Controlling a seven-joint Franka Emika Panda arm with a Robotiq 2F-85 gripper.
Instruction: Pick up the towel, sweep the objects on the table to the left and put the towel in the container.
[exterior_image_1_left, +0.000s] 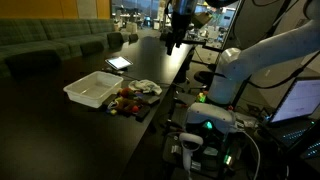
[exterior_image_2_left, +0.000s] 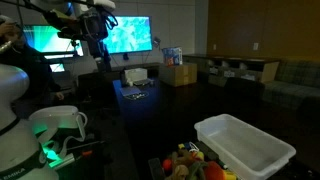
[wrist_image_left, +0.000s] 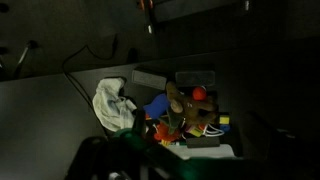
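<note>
A white towel (wrist_image_left: 110, 105) lies crumpled on the dark table, next to a pile of small toys and objects (wrist_image_left: 185, 112). In an exterior view the towel (exterior_image_1_left: 148, 88) sits just beyond the pile (exterior_image_1_left: 125, 100), with the white container (exterior_image_1_left: 92, 90) beside the pile. The container (exterior_image_2_left: 245, 145) and pile (exterior_image_2_left: 195, 165) also show in the other exterior view. My gripper (exterior_image_1_left: 173, 40) hangs high above the table, well away from the towel, and is also visible in an exterior view (exterior_image_2_left: 97, 45). In the wrist view its fingertips (wrist_image_left: 196, 8) are apart and empty.
A tablet-like flat item (exterior_image_1_left: 118, 62) lies farther along the table. Cardboard boxes (exterior_image_2_left: 178, 73) and a lit screen (exterior_image_2_left: 128, 35) stand at the far end. Couches (exterior_image_1_left: 50, 45) line one side. Robot base and cables (exterior_image_1_left: 210, 130) crowd the table edge.
</note>
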